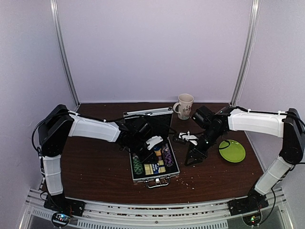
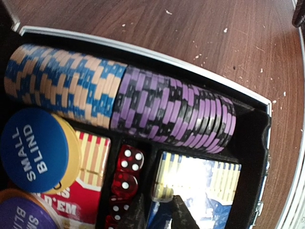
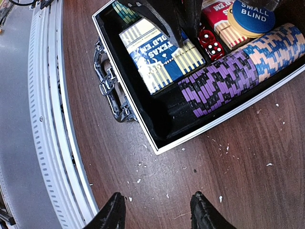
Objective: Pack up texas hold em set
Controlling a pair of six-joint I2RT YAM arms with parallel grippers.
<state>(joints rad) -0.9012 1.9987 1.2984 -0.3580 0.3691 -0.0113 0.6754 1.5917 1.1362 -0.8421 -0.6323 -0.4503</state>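
Observation:
The silver case point(image 1: 167, 178) lies open mid-table with its lid point(image 1: 147, 117) upright. Inside it are a row of blue-and-tan chips point(image 2: 62, 81), purple chips point(image 2: 171, 112), red dice point(image 2: 128, 162), a "small blind" button point(image 2: 33, 148), a red card box point(image 2: 90, 157) and the blue-and-tan card box point(image 2: 209, 186). My left gripper point(image 2: 159, 214) reaches into the case, its fingers close together astride that box's edge beside the dice. My right gripper point(image 3: 155, 210) hovers open over bare table just right of the case's front corner point(image 3: 157, 150), holding nothing.
A cream mug point(image 1: 184, 105) stands behind the case. A green plate point(image 1: 232, 150) lies to the right. The case handle point(image 3: 107, 83) faces the metal rail point(image 3: 47, 119). Pale crumbs dot the wood.

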